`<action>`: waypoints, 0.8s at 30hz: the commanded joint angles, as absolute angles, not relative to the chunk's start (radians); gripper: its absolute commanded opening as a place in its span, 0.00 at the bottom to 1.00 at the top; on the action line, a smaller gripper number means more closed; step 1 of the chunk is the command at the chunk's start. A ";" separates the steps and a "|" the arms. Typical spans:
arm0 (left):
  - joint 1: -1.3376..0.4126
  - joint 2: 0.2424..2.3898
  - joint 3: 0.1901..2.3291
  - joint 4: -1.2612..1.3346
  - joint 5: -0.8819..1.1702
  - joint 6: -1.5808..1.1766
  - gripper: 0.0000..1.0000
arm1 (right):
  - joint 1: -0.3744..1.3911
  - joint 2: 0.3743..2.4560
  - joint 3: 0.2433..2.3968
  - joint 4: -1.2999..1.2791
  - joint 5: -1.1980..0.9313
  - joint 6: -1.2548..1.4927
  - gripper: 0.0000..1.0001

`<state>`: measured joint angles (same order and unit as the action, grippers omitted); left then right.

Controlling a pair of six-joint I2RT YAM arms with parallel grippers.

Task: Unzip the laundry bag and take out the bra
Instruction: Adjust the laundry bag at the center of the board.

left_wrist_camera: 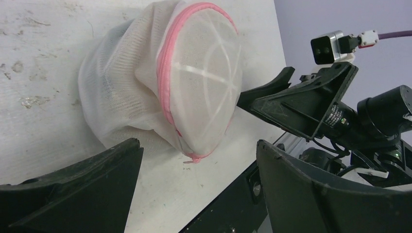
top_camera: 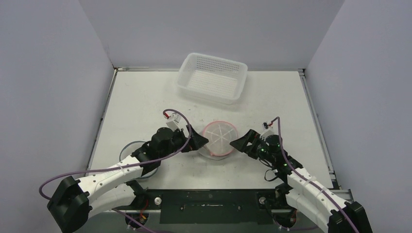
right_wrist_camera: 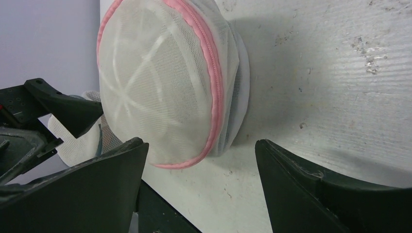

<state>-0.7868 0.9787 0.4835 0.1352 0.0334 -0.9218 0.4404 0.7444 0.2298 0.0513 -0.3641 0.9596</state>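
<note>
The round mesh laundry bag (top_camera: 219, 139), pink zip ringing its rim, sits at frame centre on the table (top_camera: 141, 97). The left claw (top_camera: 203, 142) and right claw (top_camera: 234, 143) flank its edges, both spread wide, gripping nothing. Table stretches upward to the white basket (top_camera: 212, 77) at upper centre.

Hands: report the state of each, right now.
Left hand: open, holding nothing, beside the laundry bag.
Right hand: open, holding nothing, on the bag's other side.

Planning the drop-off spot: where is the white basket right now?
In the top view, the white basket sits at the far edge of the table, roughly centred, beyond the laundry bag.
</note>
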 commanded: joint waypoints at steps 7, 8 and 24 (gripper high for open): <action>-0.796 1.019 0.438 0.307 0.093 -0.975 0.85 | 0.449 0.930 0.198 0.431 -0.436 1.059 0.75; -0.797 1.021 0.434 0.311 0.094 -0.977 0.85 | 0.451 0.939 0.198 0.447 -0.443 1.066 0.71; -0.796 0.857 0.343 0.299 0.055 -1.040 0.85 | 0.460 0.890 0.225 0.466 -0.553 1.154 0.05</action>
